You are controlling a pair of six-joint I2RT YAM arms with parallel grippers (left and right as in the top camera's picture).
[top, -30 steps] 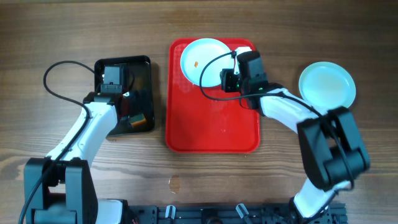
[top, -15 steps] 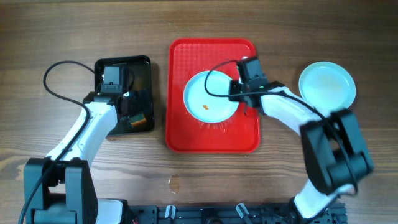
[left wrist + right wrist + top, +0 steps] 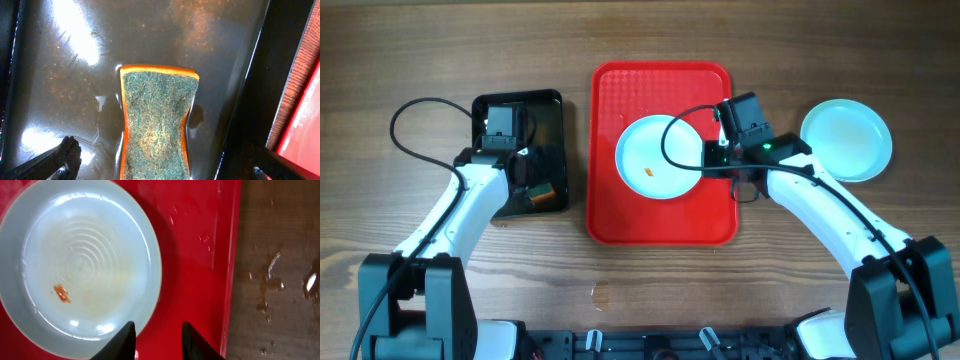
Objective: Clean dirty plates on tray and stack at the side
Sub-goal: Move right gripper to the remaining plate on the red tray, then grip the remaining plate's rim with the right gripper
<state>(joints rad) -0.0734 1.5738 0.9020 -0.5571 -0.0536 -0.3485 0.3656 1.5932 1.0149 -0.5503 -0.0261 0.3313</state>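
We see one dirty plate (image 3: 660, 158) lying in the middle of the red tray (image 3: 660, 222), our right pincer (image 3: 160, 342) spread at its rim. Our left pincer (image 3: 165, 167) hangs spread either side of the sponge (image 3: 157, 120) in the black tray (image 3: 548, 110).

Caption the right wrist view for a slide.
Open right gripper at the rim of a dirty plate on the red tray.
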